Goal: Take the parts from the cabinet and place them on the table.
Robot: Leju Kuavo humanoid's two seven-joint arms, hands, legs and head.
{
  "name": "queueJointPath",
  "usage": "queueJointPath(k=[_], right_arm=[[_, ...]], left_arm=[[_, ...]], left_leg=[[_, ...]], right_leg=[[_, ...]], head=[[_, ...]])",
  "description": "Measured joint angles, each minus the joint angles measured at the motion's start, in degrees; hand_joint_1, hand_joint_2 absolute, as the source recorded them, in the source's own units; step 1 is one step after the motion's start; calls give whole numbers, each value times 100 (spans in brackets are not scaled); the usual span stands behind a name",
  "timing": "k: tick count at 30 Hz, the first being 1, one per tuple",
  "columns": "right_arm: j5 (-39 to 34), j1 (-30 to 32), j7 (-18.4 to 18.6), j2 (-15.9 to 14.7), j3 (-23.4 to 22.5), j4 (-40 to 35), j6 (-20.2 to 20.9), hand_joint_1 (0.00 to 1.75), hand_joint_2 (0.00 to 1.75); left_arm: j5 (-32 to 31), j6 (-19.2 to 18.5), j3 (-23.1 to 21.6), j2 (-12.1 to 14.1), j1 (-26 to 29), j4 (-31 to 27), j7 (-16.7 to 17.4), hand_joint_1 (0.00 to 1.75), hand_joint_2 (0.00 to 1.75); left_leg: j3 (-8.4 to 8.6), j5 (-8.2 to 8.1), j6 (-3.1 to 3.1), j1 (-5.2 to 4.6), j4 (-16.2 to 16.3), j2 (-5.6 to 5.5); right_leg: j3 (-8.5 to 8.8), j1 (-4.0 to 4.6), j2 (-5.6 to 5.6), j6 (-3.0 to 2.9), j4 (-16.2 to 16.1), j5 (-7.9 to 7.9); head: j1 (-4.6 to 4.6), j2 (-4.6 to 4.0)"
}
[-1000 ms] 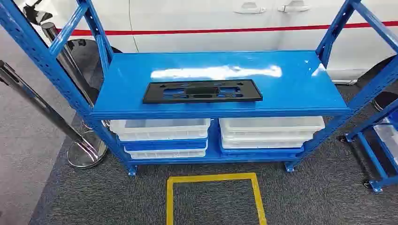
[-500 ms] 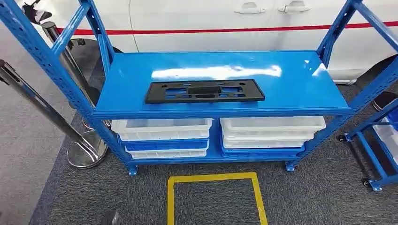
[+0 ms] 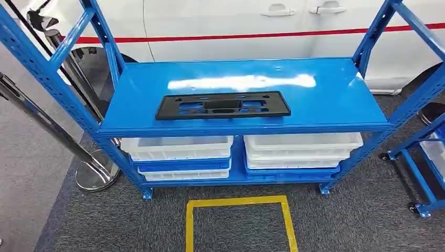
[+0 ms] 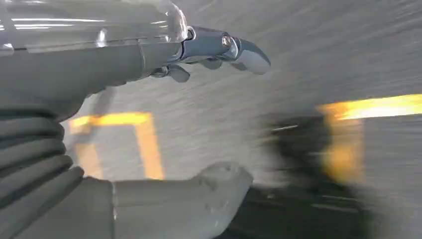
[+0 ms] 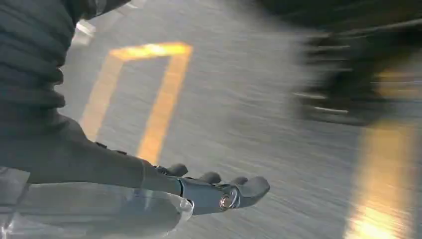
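Observation:
A flat black plastic part (image 3: 222,105) with several cut-outs lies lengthwise near the front of the blue cabinet's upper shelf (image 3: 325,94). My left hand (image 4: 149,124) hangs over the grey carpet, thumb and fingers apart, holding nothing. My right hand (image 5: 164,194) also hangs above the carpet with its fingers stretched out and nothing in it. Both wrist views are motion-blurred.
White and blue trays (image 3: 178,155) are stacked on the lower shelf, more trays (image 3: 302,152) beside them. A yellow tape square (image 3: 239,223) marks the carpet before the cabinet. A chrome stanchion base (image 3: 97,173) stands left, another blue rack (image 3: 420,168) right, a white car (image 3: 236,21) behind.
The whole picture has shifted slightly, so the camera has moved. The black part stays on the shelf. A dark shape at the bottom edge half a second ago is gone.

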Motion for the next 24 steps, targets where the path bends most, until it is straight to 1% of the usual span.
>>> queueJointPath(k=[1,2,3,4,5,6,7,8,9,10,11,12,13,14,15,16,17,18,19,20,21,22,23,24], right_arm=[[0,-172,-4,0,0,-236,0,0,175],[-2,-322,-4,-2,0,-428,0,0,175],[-2,-447,-4,-2,0,-623,-2,0,175],[-2,-551,-4,-9,-4,-787,-4,0,175],[0,-625,-4,-15,-4,-894,-4,0,175],[0,-658,-2,-17,-4,-967,-4,0,175],[-2,-647,-4,-15,-4,-976,-4,0,175],[-2,-599,-2,-15,-4,-959,-4,0,175],[0,-594,-2,-11,-4,-935,0,0,175],[35,-595,2,-11,-37,-941,0,0,175],[83,-574,-11,-11,-90,-970,0,0,175],[162,-610,-59,-11,-160,-1020,7,0,175],[245,-664,-94,-9,-221,-1042,7,0,175],[330,-712,-131,-2,-282,-1042,7,0,175],[403,-735,-166,-4,-348,-1042,7,0,175],[498,-751,-197,-4,-435,-1042,7,0,175],[582,-777,-225,-2,-505,-1040,7,0,175],[675,-802,-262,-2,-573,-1035,7,0,175],[771,-815,-290,0,-642,-1027,7,0,175],[857,-816,-319,0,-708,-1015,7,0,175],[960,-814,-359,2,-794,-994,7,0,175],[1066,-814,-385,4,-880,-968,4,0,175],[1173,-816,-426,4,-974,-943,2,0,175],[1249,-825,-459,7,-1043,-928,-2,0,175]], left_arm=[[0,0,-2,-7,159,225,-2,0,175],[0,0,-2,-2,287,424,-2,0,175],[0,2,-2,7,427,632,0,0,175],[0,2,0,15,553,798,2,0,175],[0,2,-2,18,643,925,4,0,175],[0,2,-2,20,710,994,5,0,175],[0,2,-2,22,711,1000,4,0,175],[-2,2,-2,28,648,985,0,0,175],[-9,2,2,28,603,967,-11,0,175],[-57,0,40,28,552,1009,-20,0,175],[-127,-9,103,28,494,1059,-64,0,175],[-230,-33,182,20,502,1136,-68,0,175],[-346,-42,258,20,526,1186,-79,0,175],[-470,-55,341,20,525,1212,-98,0,175],[-578,-70,416,13,517,1230,-131,0,175],[-710,-94,515,4,506,1241,-172,0,175],[-829,-114,610,4,492,1249,-208,0,175],[-958,-127,719,-4,477,1263,-236,0,175],[-1099,-151,821,-18,464,1284,-269,0,175],[-1218,-160,907,-31,454,1289,-291,0,175],[-1353,-173,1012,-42,436,1295,-317,0,175],[-1490,-190,1121,-55,406,1300,-347,0,175],[-1636,-207,1234,-68,370,1304,-384,0,175],[-1743,-221,1321,-79,331,1304,-409,0,175]], left_leg=[[-110,-164,-32,1,250,9],[-312,-391,-56,12,652,13],[-564,-616,-76,19,1144,14],[-791,-758,-90,20,1564,16],[-915,-753,-95,22,1752,17],[-904,-589,-92,23,1640,19],[-781,-336,-80,23,1301,22],[-575,-47,-64,23,813,28],[-327,219,-28,21,271,57],[-251,177,12,-12,21,82],[-268,204,47,-27,8,67],[-268,188,67,-33,16,79],[-259,177,91,-45,19,115],[-243,208,136,-37,-21,122],[-184,265,206,9,-102,135],[-180,281,241,1,-121,134],[-189,291,277,-1,-120,121],[-192,287,292,-15,-117,113],[-192,282,300,-31,-113,113],[-192,274,309,-43,-105,113],[-185,264,310,-49,-93,112],[-176,251,305,-54,-83,106],[-162,235,296,-55,-70,97],[-147,213,282,-58,-51,96]], right_leg=[[3,-2,5,-26,0,-9],[1,3,7,-32,1,-13],[-2,7,17,-42,4,-19],[-5,10,35,-48,10,-24],[-1,10,55,-52,12,-28],[14,8,75,-49,12,-34],[31,5,77,-44,12,-44],[55,3,66,-26,12,-58],[82,2,-37,-26,11,-75],[92,33,-41,6,27,-101],[82,36,-38,27,31,-103],[74,33,-12,47,29,-100],[78,19,22,79,0,-86],[94,29,31,129,-27,-80],[108,16,5,151,25,-120],[46,15,-22,158,178,-238],[-118,23,-31,157,505,-455],[-343,20,-31,166,963,-693],[-569,20,-32,176,1402,-864],[-728,20,-34,183,1677,-904],[-745,20,-38,181,1660,-790],[-642,23,-42,168,1407,-570],[-428,27,-46,142,935,-279],[-187,38,-48,111,428,-31]], head=[[-4,0],[0,0],[-2,0],[-2,0],[-2,0],[-2,0],[-2,0],[-2,0],[-2,0],[2,0],[2,0],[0,0],[0,0],[-2,0],[0,0],[2,0],[2,0],[2,0],[0,0],[2,0],[0,0],[2,0],[2,0],[2,0]])
